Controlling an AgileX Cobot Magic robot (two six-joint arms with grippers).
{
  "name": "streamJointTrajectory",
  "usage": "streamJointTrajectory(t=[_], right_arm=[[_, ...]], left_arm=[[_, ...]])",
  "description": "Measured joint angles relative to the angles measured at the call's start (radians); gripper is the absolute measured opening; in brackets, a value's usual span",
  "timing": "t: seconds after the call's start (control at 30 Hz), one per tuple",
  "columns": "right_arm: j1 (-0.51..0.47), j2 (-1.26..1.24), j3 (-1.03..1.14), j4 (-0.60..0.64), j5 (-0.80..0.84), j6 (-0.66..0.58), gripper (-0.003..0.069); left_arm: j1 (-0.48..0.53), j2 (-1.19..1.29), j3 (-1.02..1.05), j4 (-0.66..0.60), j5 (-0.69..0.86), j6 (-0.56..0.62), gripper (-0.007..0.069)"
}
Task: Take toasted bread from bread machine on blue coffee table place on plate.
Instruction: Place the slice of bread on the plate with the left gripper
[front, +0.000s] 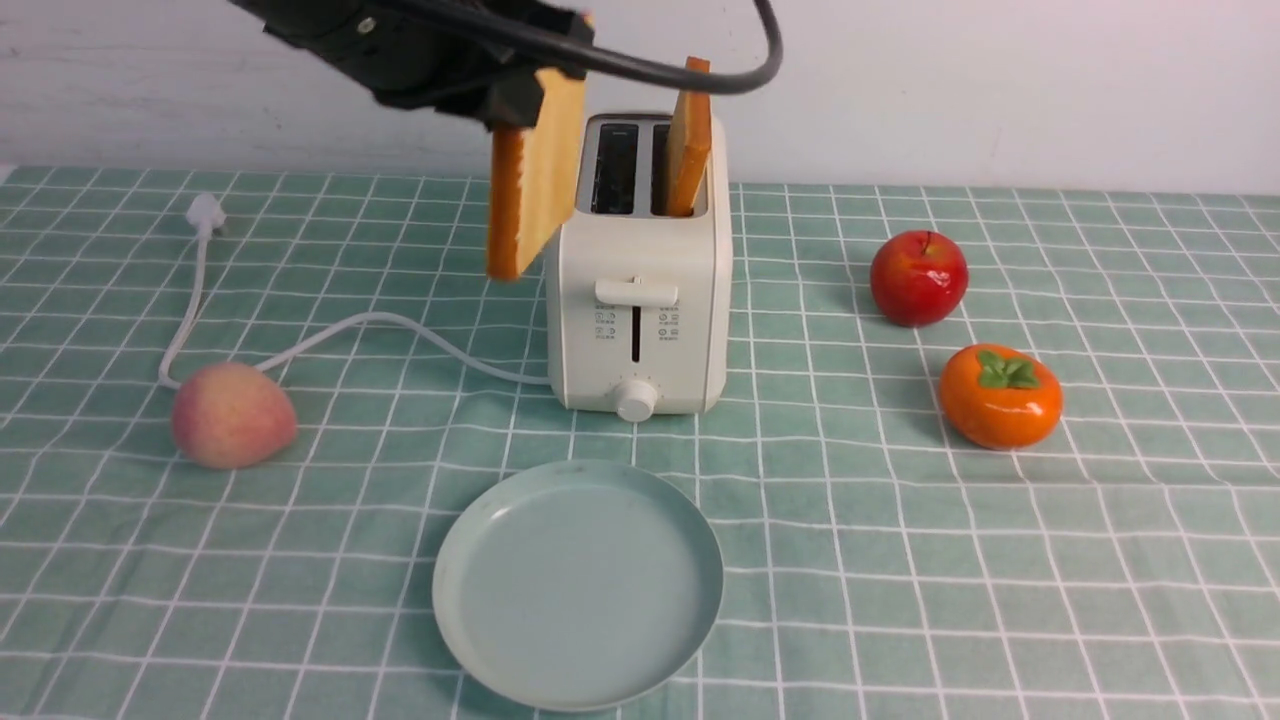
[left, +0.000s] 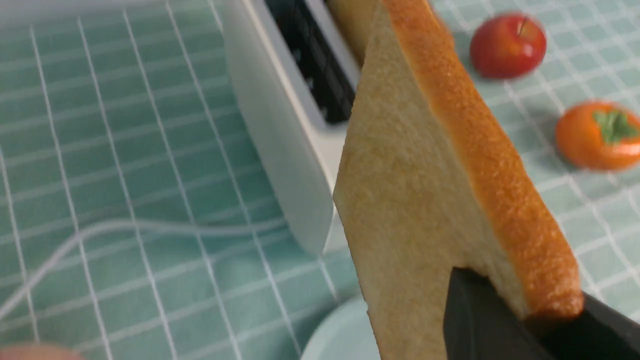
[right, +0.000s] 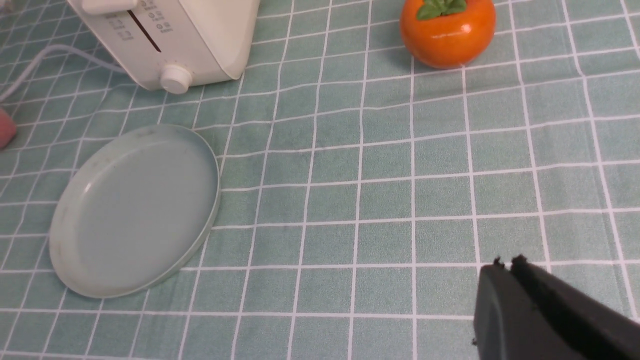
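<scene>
My left gripper (front: 520, 100) is shut on the top edge of one slice of toasted bread (front: 530, 180), which hangs in the air just left of the bread machine (front: 640, 300). The left wrist view shows that slice (left: 415, 190) pinched between the black fingers (left: 480, 325). The second slice (front: 690, 140) stands in the machine's right slot; the left slot is empty. The plate (front: 578, 585) lies empty in front of the machine on the blue coffee table (front: 900, 560). My right gripper (right: 505, 265) is shut and empty above the cloth, right of the plate (right: 135, 210).
A peach (front: 232, 415) lies left by the white cord (front: 380, 325) and its plug (front: 205, 212). A red apple (front: 918, 277) and an orange persimmon (front: 1000, 396) sit right of the machine. A black cable (front: 700, 80) hangs over the machine's top.
</scene>
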Motion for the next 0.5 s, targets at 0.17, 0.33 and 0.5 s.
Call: streamJointTrajectory(t=[0.17,0.33,0.5], right_arm=[[0.000,0.000,0.000,0.005,0.010,0.000,0.0023],[0.000,0.000,0.000,0.005,0.023,0.000,0.0031],[0.000,0.000,0.000,0.006,0.027,0.000,0.0033]], left_arm=[[0.000,0.001,0.215,-0.070,0.044,0.035,0.0081],[0.000,0.006,0.402,-0.302,-0.013,0.168,0.0081],[0.000,0.009,0.513,-0.441,-0.126,0.287,0.0081]])
